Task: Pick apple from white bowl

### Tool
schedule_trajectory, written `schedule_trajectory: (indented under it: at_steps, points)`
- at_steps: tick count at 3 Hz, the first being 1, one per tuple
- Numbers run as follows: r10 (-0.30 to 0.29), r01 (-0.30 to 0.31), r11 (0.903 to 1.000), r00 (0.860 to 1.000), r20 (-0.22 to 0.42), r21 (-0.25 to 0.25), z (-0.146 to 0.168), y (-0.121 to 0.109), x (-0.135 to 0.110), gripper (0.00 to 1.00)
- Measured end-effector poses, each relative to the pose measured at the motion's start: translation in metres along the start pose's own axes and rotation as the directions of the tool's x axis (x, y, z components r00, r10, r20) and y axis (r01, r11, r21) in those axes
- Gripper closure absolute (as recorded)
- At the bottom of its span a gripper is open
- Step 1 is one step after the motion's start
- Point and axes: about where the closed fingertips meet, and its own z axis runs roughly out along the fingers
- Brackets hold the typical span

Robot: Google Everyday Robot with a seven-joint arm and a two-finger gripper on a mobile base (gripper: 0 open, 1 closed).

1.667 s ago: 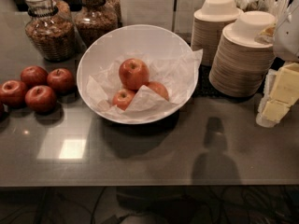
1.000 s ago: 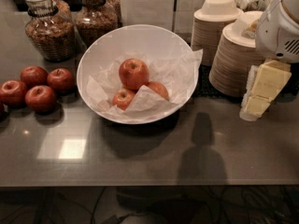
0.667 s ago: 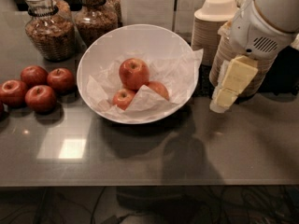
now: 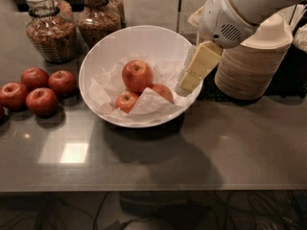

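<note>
The apple, round and red with an orange-yellow blush, lies on crumpled white paper in the middle of the white bowl. A smaller red-yellow apple lies in front of it, and another sits partly under the paper to its right. My gripper, cream-coloured on a white arm, reaches in from the upper right. Its tip hangs over the bowl's right rim, to the right of the apple and apart from it. It holds nothing.
Several dark red apples lie on the grey counter left of the bowl. Two glass jars stand behind it. Stacks of beige paper bowls stand at the right, close behind my arm.
My arm has swung in from the right edge, leftward past the paper bowl stacks, and the gripper now hangs over the bowl's right rim. The apples have not moved.
</note>
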Motion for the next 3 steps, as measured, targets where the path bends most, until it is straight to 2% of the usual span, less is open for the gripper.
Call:
schedule_trajectory:
  at_steps: [1,2,3]
  points:
    - [0.019,-0.018,0.9998,0.995,0.096,-0.008,0.020,-0.003,-0.019,0.00]
    - [0.015,-0.011,0.9997,0.987,0.163,-0.022,0.045,0.001,-0.033,0.00]
    - [-0.003,0.012,0.9991,0.980,0.200,-0.040,0.066,0.006,-0.045,0.00]
